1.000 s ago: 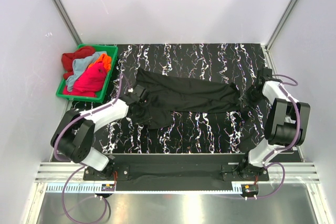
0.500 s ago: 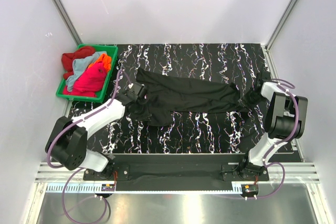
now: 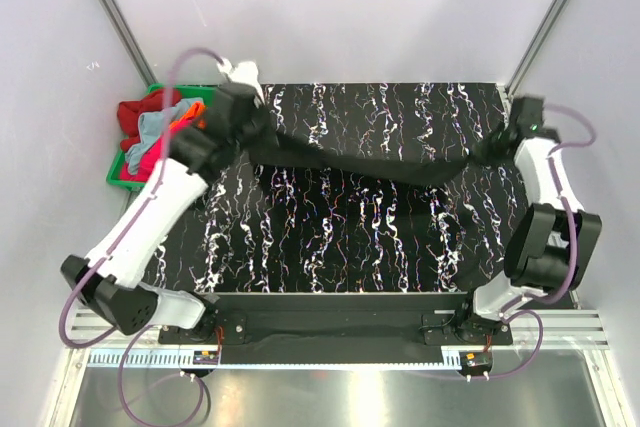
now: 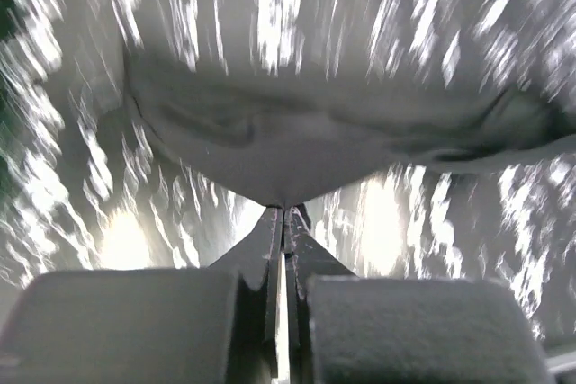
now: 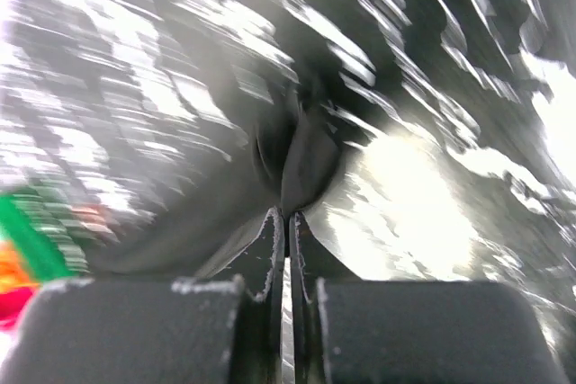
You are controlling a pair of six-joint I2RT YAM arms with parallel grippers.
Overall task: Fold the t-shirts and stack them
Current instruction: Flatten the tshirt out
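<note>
Over the black marbled table (image 3: 350, 247), your left end effector (image 4: 283, 211) and right end effector (image 5: 286, 213) are pinching the black cloth t-shirt (image 3: 360, 162) taut, risking slippage.

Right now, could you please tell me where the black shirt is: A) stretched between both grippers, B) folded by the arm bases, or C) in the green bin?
A: the black shirt spans from the left gripper to the right gripper, both shut on it.

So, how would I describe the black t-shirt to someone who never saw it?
On the marbled table, look between the arms. The black t-shirt stretches there as one long band, pinched by fingers at both ends; the other shirts are coloured, in the green bin.
</note>
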